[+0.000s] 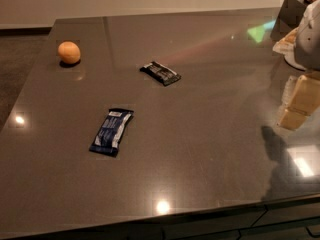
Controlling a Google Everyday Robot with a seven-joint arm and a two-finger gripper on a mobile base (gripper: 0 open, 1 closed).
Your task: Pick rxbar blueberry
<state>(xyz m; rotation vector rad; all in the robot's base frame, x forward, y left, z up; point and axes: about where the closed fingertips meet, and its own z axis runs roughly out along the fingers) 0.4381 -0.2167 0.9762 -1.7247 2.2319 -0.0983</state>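
Gripper (pixel 296 105) is at the far right edge of the view, hanging above the table (pixel 210 149) on the white arm (pixel 309 31). Its shadow falls on the top just below it. Jaw state: cannot tell from this view. It isn't carrying the target, which is on the table.

rxbar blueberry (pixel 111 132) lies flat on the near-left part of the table. Dark blue wrapper, light label panel up, long axis near-to-far with the far end tipped slightly right. Nothing touches it and both crimped ends are free.

Distractors:
- black-and-grey bar (pixel 160 73): further back toward centre, lying on a diagonal, well apart from the blue one.
- orange (pixel 69 52): near the far-left corner, well apart from both bars.

The layout looks deliberately spread so each item can be taken from above without bumping a neighbour. That's my read, not something shown.

Target vs jaws: well apart. The bar sits toward the left of the view and lower than the gripper, with bare tabletop between them. No alignment yet.

Judgement: task is at the start, reach not yet made. The next move needs travel left across the table, a wrist turn so the jaws close across the bar's short width, then descent.

Risk: the flat glossy wrapper on a slick top may slide, or the jaws may catch film only.
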